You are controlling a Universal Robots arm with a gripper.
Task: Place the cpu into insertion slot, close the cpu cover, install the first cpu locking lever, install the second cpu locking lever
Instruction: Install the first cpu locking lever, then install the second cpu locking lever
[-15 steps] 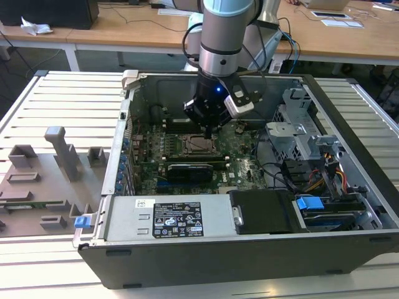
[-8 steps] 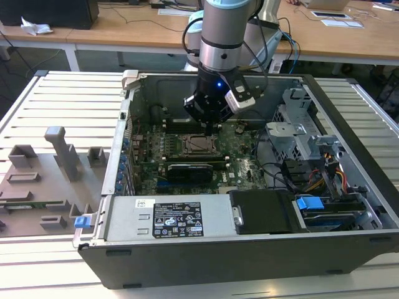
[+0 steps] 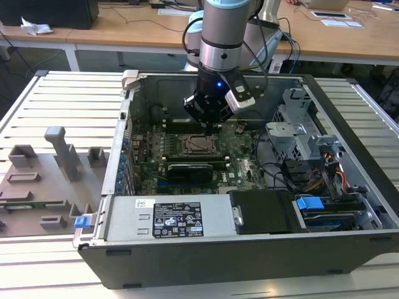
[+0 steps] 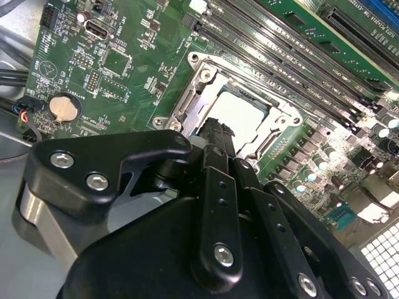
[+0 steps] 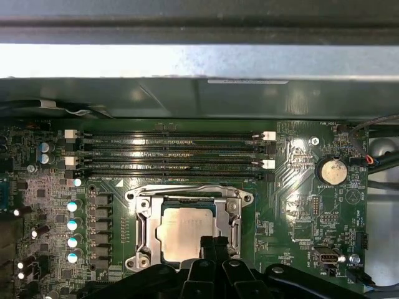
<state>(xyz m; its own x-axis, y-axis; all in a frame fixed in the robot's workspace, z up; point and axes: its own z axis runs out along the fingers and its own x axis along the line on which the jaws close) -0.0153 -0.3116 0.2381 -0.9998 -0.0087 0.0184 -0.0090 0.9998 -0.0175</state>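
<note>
I'm looking into an office-like room with wooden desks [image 3: 124, 31] along the top of the exterior view, and my work surface is a pale slatted table [image 3: 56, 93] with a grey fixture tray [image 3: 37, 187] at the lower left. The open computer case [image 3: 187, 255] fills the centre and right of that view, and the green motherboard [image 5: 299, 162] lies flat on its floor. The insertion slot [image 3: 201, 144] sits mid-frame in the exterior view, directly below my arm. In both wrist views the cpu cover [image 5: 144, 227] lies flat over the slot, and the cpu [image 5: 181, 230] is seated inside it, its silvery top showing through the cover's square opening. My gripper [image 5: 212, 244] hovers just above the cpu's right edge as the first wrist view shows it, its fingertips [image 5: 206, 246] pressed together with nothing between them. So I judge the placing and the cover done and the lever work in hand, though I cannot tell whether either lever is latched. That work calls for a fine, steady push from the closed tips, kept off the board's small parts just beside the slot
</note>
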